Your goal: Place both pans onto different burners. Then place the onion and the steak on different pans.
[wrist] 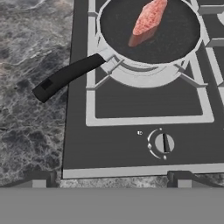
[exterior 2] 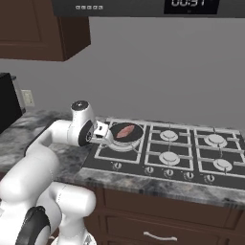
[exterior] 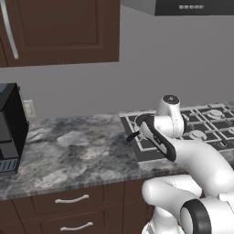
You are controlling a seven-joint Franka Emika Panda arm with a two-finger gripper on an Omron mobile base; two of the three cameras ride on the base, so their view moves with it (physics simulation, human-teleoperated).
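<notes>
Fingers (wrist: 109, 179) stand spread wide and hold nothing, hovering above the near left edge of the hob (wrist: 131, 135), their tips just showing at the bottom of the hand view. At far left a black appliance (exterior: 9, 128) sits on the surface (exterior: 77, 151), a grey-veined marble, with a wall socket (exterior: 29, 109) behind it. Dark brown cupboards (exterior: 59, 27) hang above, and drawers with silver pulls (exterior: 71, 199) run below. Rightward, one pan (wrist: 148, 30) rests on the hob's left burner (wrist: 144, 76), its black handle (wrist: 65, 78) reaching out left over the marble. The steak (wrist: 148, 18) lies inside that pan. A knob (wrist: 163, 143) sits near the hob's front edge. Further right, the other burners (exterior 2: 215, 140) stand bare under their grates. A range hood (exterior 2: 143, 7) with a lit clock spans the top.
</notes>
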